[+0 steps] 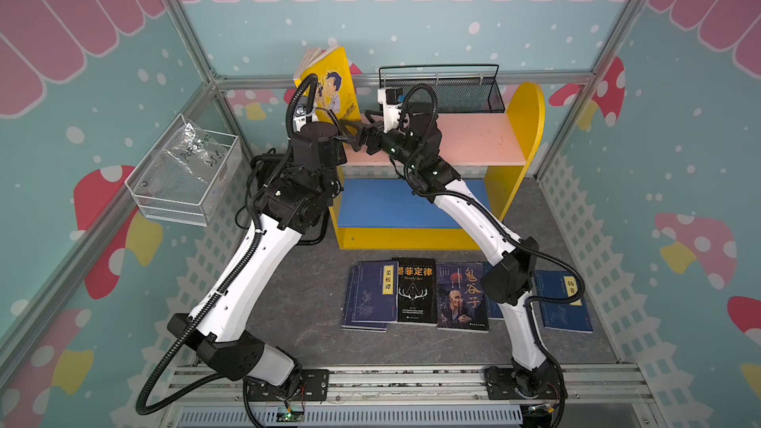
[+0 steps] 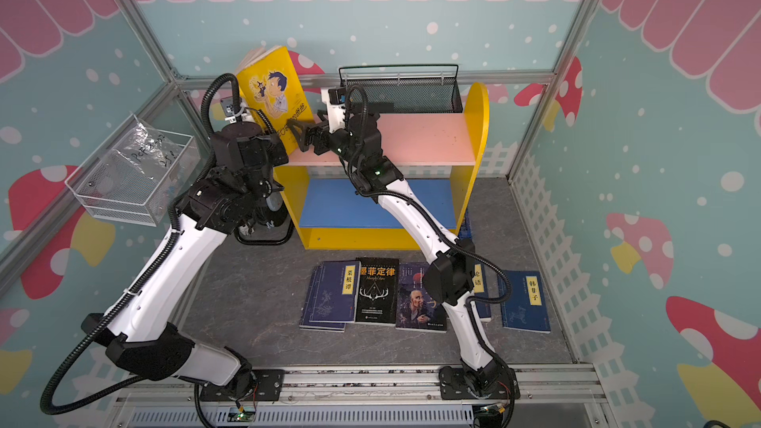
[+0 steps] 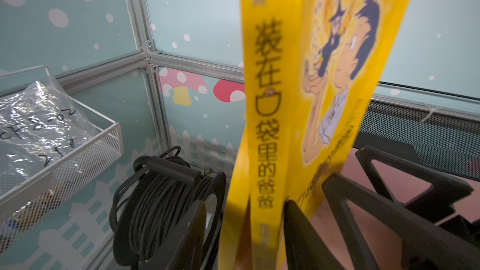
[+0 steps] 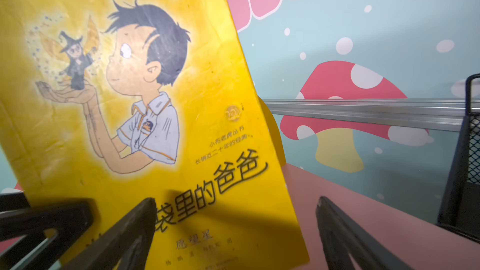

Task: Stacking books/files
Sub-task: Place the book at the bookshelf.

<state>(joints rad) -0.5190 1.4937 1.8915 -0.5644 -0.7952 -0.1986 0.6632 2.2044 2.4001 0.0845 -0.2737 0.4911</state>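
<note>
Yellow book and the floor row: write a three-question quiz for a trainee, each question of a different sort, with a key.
1. True or false: the yellow book lies flat on the floor.
2. On the floor, what lies between the leftmost navy book and the purple portrait book? A) black antler-emblem book B) red folder C) green binder
3. Fill in: the right gripper has its jaws ___.
Key: 1 false, it stands tilted on the pink top shelf. 2 A. 3 open.
</note>
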